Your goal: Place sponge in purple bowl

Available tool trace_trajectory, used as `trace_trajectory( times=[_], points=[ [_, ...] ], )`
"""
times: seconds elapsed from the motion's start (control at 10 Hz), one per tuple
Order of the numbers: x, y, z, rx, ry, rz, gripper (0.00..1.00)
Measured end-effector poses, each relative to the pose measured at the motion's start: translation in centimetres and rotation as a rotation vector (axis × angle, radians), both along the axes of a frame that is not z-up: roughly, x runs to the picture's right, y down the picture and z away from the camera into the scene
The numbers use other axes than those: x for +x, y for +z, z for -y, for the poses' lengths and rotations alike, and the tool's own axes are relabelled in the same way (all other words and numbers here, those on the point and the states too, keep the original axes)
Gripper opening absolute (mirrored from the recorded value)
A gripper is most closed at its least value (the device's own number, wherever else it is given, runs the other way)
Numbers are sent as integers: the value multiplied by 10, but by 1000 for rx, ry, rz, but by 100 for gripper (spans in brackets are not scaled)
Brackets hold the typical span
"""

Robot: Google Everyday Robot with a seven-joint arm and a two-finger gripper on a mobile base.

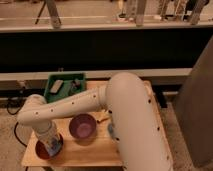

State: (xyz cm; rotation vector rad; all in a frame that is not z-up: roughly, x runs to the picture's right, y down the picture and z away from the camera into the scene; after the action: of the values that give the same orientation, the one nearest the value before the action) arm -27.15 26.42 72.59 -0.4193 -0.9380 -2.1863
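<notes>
The purple bowl [82, 125] stands upright on the wooden table [95, 152], left of centre. My gripper [51, 145] points down at the table's front left, inside or just over the red-brown bowl [42, 151], a little left of the purple bowl. A light-blue patch that looks like the sponge [54, 146] shows at the gripper's tip; I cannot tell whether it is held. My white arm crosses above the purple bowl's far side.
A green tray [66, 80] with a grey block [56, 86] stands at the table's back left. A small blue thing [111, 131] shows partly from behind my arm, right of the purple bowl. A dark bench runs behind the table.
</notes>
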Motion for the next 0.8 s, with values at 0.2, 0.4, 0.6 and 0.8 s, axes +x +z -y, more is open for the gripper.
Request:
trace_trajectory(
  times=[0.2,0.4,0.6,0.8],
  points=[
    [7,-11,17,13,19,-8,1],
    [9,-17,24,20,28,-3,1],
    [26,-15,34,29,63,-17,1],
    [46,-15,46,34,101,-37,1]
  ],
)
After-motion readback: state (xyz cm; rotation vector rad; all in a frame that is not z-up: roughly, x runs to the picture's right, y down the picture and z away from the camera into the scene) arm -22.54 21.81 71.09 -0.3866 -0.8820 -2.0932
